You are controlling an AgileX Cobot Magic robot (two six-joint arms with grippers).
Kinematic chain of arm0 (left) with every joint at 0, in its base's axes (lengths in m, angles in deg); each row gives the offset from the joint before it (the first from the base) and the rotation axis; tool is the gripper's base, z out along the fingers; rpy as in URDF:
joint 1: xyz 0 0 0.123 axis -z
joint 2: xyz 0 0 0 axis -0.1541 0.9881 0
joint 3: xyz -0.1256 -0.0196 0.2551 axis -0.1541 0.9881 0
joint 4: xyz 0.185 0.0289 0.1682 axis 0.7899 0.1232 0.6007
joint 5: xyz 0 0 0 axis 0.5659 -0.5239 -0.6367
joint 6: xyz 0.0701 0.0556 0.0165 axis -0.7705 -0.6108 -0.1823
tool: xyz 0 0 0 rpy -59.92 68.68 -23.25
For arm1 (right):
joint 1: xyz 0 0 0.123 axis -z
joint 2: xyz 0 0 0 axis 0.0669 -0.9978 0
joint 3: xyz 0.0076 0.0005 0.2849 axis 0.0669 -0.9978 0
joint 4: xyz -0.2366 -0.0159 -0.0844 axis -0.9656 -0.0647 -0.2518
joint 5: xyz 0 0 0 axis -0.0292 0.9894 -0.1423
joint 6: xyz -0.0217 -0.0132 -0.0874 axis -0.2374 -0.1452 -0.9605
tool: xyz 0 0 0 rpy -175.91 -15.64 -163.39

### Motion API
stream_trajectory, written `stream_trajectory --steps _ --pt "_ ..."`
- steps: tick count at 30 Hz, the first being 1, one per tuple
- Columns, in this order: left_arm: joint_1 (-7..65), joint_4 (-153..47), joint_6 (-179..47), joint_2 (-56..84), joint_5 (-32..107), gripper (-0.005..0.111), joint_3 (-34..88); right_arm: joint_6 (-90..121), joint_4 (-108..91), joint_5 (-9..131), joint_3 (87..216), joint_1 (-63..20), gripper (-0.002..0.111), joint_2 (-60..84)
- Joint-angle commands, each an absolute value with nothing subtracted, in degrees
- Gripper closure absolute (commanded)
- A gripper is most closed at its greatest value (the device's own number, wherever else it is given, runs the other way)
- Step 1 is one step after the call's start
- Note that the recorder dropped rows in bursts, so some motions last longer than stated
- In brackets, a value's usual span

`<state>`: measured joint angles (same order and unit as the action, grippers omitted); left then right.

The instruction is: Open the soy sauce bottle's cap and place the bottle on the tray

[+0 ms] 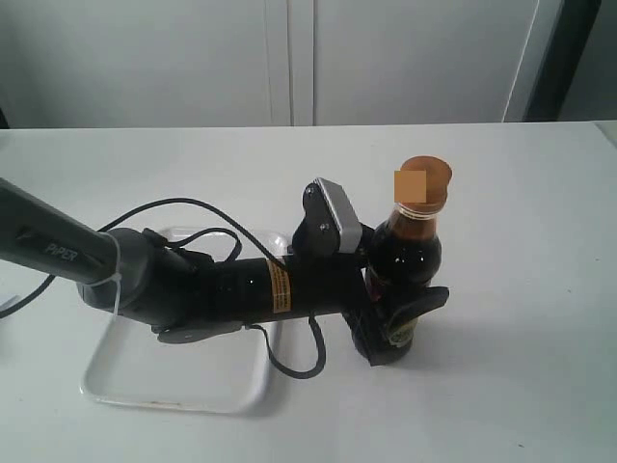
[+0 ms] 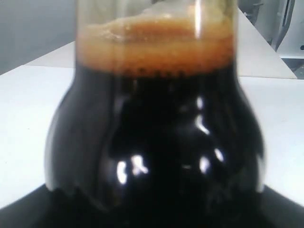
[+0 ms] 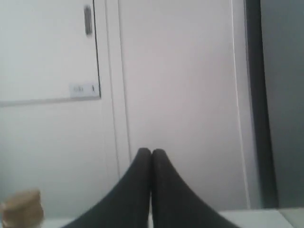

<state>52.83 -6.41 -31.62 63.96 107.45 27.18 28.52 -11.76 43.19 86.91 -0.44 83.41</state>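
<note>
Soy sauce bottle [image 1: 405,253] stands upright on the worktop [image 1: 521,212] right of the tray [image 1: 174,376], gripped low by the left fingers [image 1: 400,323], cap [image 1: 424,183] unopened, while the right fingers [image 3: 151,164] are pressed together, empty.

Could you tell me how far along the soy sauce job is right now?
Done: the left gripper has clamped the soy sauce bottle on the table. In hand: steadying it. Left: the cap looks closed, the right gripper is shut and clear, and the tray awaits the bottle.
</note>
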Motion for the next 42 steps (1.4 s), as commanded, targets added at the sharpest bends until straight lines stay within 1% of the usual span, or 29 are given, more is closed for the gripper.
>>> stream_trajectory --steps 1,10,14,23,33,39,42 --pt "53.1 -5.2 -31.6 63.7 107.5 0.107 27.1 34.9 -11.6 35.6 89.5 -0.1 0.108 83.3" --pt "53.1 -4.9 -30.5 63.7 107.5 0.107 27.1 29.8 -11.7 33.4 102.3 -0.1 0.108 65.9" --pt "53.1 -4.9 -30.4 63.7 107.5 0.107 27.1 29.4 -11.8 26.5 106.2 -0.1 0.108 55.8" --pt "53.1 -3.4 -30.3 63.7 107.5 0.107 27.1 29.4 -17.3 23.3 114.3 -0.1 0.108 38.5" --pt "53.1 -3.0 -30.3 63.7 107.5 0.107 27.1 19.0 -23.5 23.8 116.4 -0.1 0.108 27.0" --pt "53.1 -3.0 -30.3 63.7 107.5 0.107 27.1 15.3 -36.0 24.2 116.3 -0.1 0.108 21.3" --pt "53.1 -3.0 -30.2 63.7 107.5 0.107 27.1 8.0 -39.2 24.4 115.5 -0.1 0.108 19.2"
